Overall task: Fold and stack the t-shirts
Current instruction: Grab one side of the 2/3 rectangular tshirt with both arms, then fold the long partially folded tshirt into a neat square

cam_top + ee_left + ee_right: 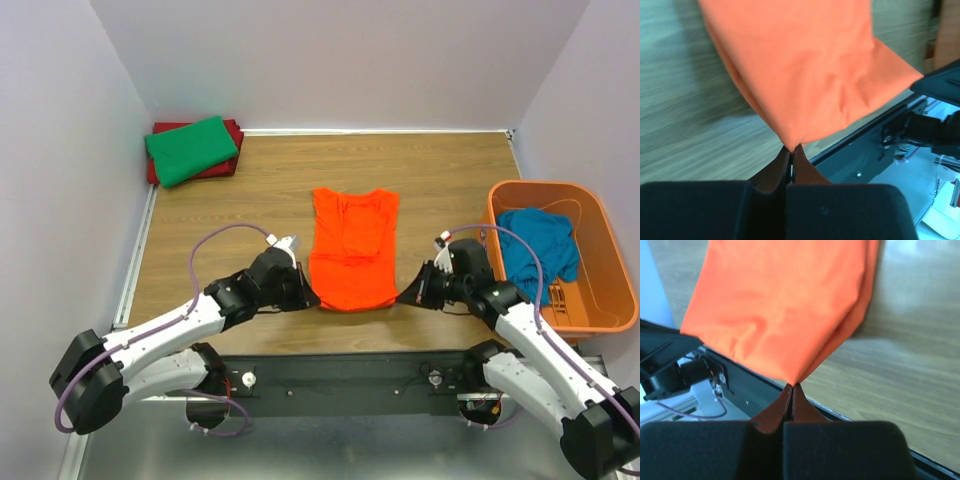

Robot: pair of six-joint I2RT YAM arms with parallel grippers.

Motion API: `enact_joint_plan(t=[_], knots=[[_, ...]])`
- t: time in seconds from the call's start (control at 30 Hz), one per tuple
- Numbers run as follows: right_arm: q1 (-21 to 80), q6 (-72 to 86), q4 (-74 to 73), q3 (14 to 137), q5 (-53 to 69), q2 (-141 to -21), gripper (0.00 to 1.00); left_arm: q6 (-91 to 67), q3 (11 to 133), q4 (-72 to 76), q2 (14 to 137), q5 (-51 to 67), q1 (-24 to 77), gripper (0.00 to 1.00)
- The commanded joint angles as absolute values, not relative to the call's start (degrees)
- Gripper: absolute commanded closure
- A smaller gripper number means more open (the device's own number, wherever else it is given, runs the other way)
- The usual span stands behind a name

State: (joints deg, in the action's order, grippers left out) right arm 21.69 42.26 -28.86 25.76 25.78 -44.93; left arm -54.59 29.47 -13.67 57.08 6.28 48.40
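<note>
Near the edge of the table (pixel 250 200), you hold the orange shirt (pixel 352 250) by its hem corners.
Your left gripper (pixel 308 297) and right gripper (pixel 405 297) each clamp one corner, likely to keep the fold even.

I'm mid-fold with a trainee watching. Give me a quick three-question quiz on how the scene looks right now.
1. True or false: the left gripper and the right gripper are each shut on a near corner of the bright orange cloth t-shirt.
2. Where does the teal blue cloth t-shirt lie? A) flat on the wooden table; B) in the rigid orange plastic basket; C) under the orange t-shirt.
3. Fill in: the folded green cloth t-shirt rests on top of a ____ t-shirt.

Key: 1 true; 2 B; 3 dark red, the dark red t-shirt in the far left corner.
</note>
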Motion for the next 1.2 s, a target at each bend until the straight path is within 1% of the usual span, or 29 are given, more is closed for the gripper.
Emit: enact_joint_plan(t=[0.0, 0.17, 0.3, 0.43, 0.47, 0.63, 0.83, 1.03, 1.17], knots=[[21.8, 38.76, -32.96, 31.98, 20.74, -48.5, 0.99, -52.3, 35.32, -17.67, 58.18, 6.59, 47.55, 1.0], [21.71, 38.15, -33.05, 39.89, 14.07, -52.81, 0.99, -48.53, 40.16, -16.18, 61.95, 10.44, 42.55, 1.0], [21.8, 36.39, -32.09, 47.8, 9.41, -60.27, 0.99, -45.01, 47.62, -15.03, 68.1, 14.14, 36.4, 1.0], [21.8, 34.37, -28.58, 56.92, 5.29, -69.06, 0.99, -42.63, 55.18, -13.45, 75.48, 16.69, 32.45, 1.0], [21.71, 34.1, -27.96, 58.0, 4.75, -72.82, 0.99, -42.37, 56.67, -12.49, 78.46, 17.92, 31.74, 1.0], [21.53, 32.52, -23.91, 67.3, 1.41, -82.52, 0.99, -42.89, 66.52, -10.12, 88.39, 20.3, 28.13, 1.0], [18.11, 31.2, -22.07, 76.63, 1.67, -95.08, 0.99, -45.17, 74.08, -6.25, 97.02, 24.51, 24.44, 1.0], [14.33, 31.29, -19.08, 84.18, 3.87, -104.58, 0.99, -45.35, 83.75, -4.3, 109.67, 27.77, 20.58, 1.0], [12.92, 30.41, -17.23, 90.15, 6.41, -113.79, 0.99, -45.61, 89.9, -3.08, 117.4, 29.18, 18.2, 1.0]])
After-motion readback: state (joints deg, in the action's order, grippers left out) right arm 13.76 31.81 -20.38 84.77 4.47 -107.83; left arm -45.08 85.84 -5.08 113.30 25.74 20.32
